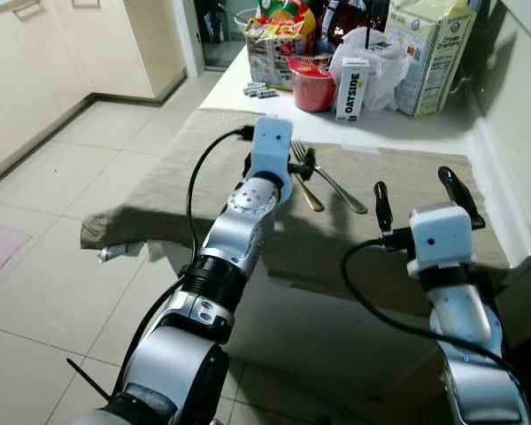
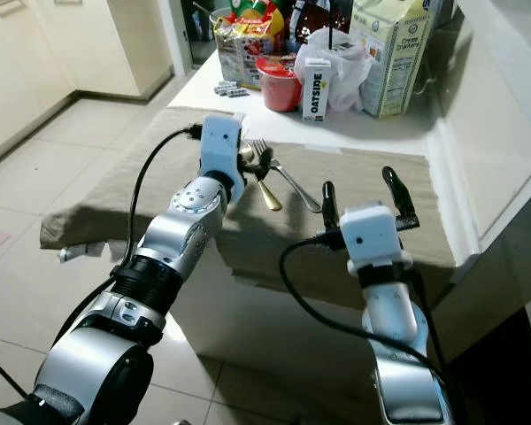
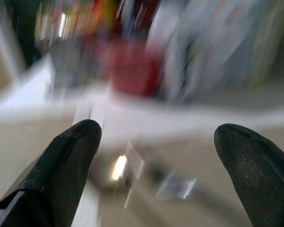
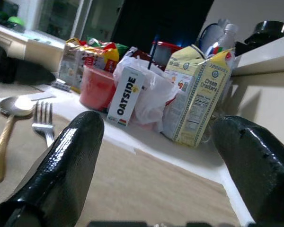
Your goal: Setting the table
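- The left pincer (image 1: 303, 166) is out over the olive-brown cloth (image 1: 159, 190) covering the near part of the white tabletop (image 1: 407, 128), and it's sitting right above the cutlery. Its wrist view is badly blurred, but the two black fingers (image 3: 61, 165) are clearly spread wide with nothing between them.
- Right by that pincer's tips lie a gold-handled spoon (image 1: 306, 193) and a silver metal fork (image 1: 332, 181). They lie side by side on the cloth, the fork's tines pointing towards the groceries at the back.
- The right pincer (image 1: 420, 195) hovers over the cloth on the right side, well apart from the cutlery. It's wide open too and holding nothing; its fingers (image 4: 61, 165) frame the groceries in its wrist view.
- Beyond both pincers, at the far end of the tabletop: a red plastic cup (image 1: 313, 87), a small white Oatside carton (image 1: 351, 89), a white plastic bag (image 1: 380, 62), a tall cream crackers box (image 1: 429, 57) and a colourful snack packet (image 1: 279, 40). A few small batteries (image 1: 259, 89) lie just left of the cup.
- Tiled floor (image 1: 62, 266) to the left of the left arm.
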Available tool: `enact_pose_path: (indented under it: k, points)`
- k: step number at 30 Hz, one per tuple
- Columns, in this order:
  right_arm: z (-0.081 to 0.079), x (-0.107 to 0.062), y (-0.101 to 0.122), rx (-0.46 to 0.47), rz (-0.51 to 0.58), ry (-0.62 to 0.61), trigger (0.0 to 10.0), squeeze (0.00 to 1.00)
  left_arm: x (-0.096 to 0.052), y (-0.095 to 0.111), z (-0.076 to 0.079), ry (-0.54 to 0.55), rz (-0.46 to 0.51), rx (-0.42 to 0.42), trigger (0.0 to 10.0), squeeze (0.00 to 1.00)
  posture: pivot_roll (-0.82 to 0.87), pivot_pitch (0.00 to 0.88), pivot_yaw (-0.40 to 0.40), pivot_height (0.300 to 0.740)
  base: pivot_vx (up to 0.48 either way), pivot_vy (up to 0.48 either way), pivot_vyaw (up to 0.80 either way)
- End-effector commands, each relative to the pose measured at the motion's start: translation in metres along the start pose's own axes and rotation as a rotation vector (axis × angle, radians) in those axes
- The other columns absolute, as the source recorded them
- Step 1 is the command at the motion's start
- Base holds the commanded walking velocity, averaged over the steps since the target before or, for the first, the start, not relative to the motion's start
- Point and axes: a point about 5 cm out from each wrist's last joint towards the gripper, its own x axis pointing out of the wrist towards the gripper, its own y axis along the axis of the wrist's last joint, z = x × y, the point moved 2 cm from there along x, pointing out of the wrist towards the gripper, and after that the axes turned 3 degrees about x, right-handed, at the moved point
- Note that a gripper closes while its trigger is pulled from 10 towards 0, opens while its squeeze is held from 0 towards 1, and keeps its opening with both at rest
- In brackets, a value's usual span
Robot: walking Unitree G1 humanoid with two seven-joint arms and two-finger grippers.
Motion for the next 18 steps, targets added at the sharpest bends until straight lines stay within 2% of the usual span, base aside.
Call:
enact_pose_path:
  k: [1,2,3,4,5,7,9,12,15,18]
  points:
    - [-0.001,0.004,-0.002,0.017,-0.008,-0.014,10.0,0.0,-0.003,0.016,0.012,-0.048,0.08,0.026,10.0,0.0,-0.18,0.018,0.085,0.728,0.0,0.0,0.0]
    - [-0.001,0.005,-0.002,0.021,-0.007,-0.016,10.0,0.0,-0.005,0.017,0.011,-0.053,0.09,0.032,10.0,0.0,-0.18,0.018,0.085,0.728,0.0,0.0,0.0]
    - [-0.003,0.009,-0.004,0.028,-0.02,-0.019,10.0,0.0,-0.015,0.015,0.004,-0.064,0.109,0.032,10.0,0.0,-0.17,0.014,0.082,0.728,0.0,0.0,-0.43]
    - [-0.003,0.009,-0.004,0.028,-0.02,-0.019,10.0,0.0,-0.015,0.015,0.004,-0.064,0.109,0.032,10.0,0.0,-0.17,0.014,0.082,0.728,0.0,0.0,-0.43]
    - [-0.008,0.012,-0.003,0.05,-0.018,-0.014,10.0,0.0,-0.027,0.008,-0.008,-0.069,0.116,0.02,10.0,0.0,-0.15,0.013,0.081,0.728,0.0,0.0,-0.67]
    - [-0.012,0.014,-0.002,0.046,-0.01,0.001,10.0,0.0,-0.036,0.002,-0.02,-0.052,0.113,0.013,10.0,0.0,-0.14,0.011,0.076,0.728,0.0,0.0,-0.64]
    - [-0.017,0.015,-0.003,0.043,-0.008,0.013,10.0,0.0,-0.044,-0.01,-0.038,0.011,0.083,0.013,10.0,0.0,-0.13,0.011,0.072,0.728,0.0,0.0,-0.58]
    - [-0.019,0.016,-0.005,0.045,-0.009,0.024,10.0,0.0,-0.051,-0.018,-0.051,0.063,0.056,0.024,10.0,0.0,-0.12,0.01,0.064,0.728,0.0,0.0,-0.53]
    - [-0.025,0.019,-0.008,0.024,-0.012,0.062,10.0,0.0,-0.06,-0.027,-0.067,0.133,0.026,0.055,10.0,0.0,-0.1,0.011,0.055,0.728,0.0,0.0,0.0]
    - [-0.028,0.021,-0.007,0.042,0.001,0.074,10.0,0.0,-0.064,-0.027,-0.072,0.15,0.029,0.099,10.0,0.0,-0.09,0.014,0.053,0.728,0.0,0.0,0.0]
